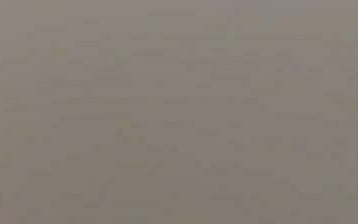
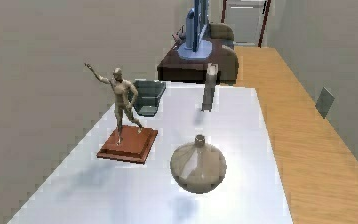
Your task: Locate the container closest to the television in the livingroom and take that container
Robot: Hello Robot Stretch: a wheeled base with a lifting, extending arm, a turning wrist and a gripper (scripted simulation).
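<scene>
On the white table: a statue of a figure with one arm raised, on a brown base. It is my landmark for everything else.
Dark teal tub: just behind the statue, at the table's far edge. It is low and open-topped, and looks broader than it is tall.
Vase: beige and flask-shaped, near the statue on the nearer side, toward the arm side view's right.
Grey upright thing: slim and standing, beyond the statue and past the tub's right. I cannot tell what it is.
Dark cabinet: well beyond the statue, off the table, with a blue thing on top that looks like a television.
Wall: plain grey, straight ahead in the forward view.
Task's thing: the television looks to be the blue thing on the cabinet, so which container sits closest to it can be judged. The tub seems likeliest, the vase the rival.
Gripper: I cannot tell its state.
What the reach turns on: the tub lies on the statue's far side, so a reach for it would have to go out across the table and past the statue, taking the tub across its short side.
</scene>
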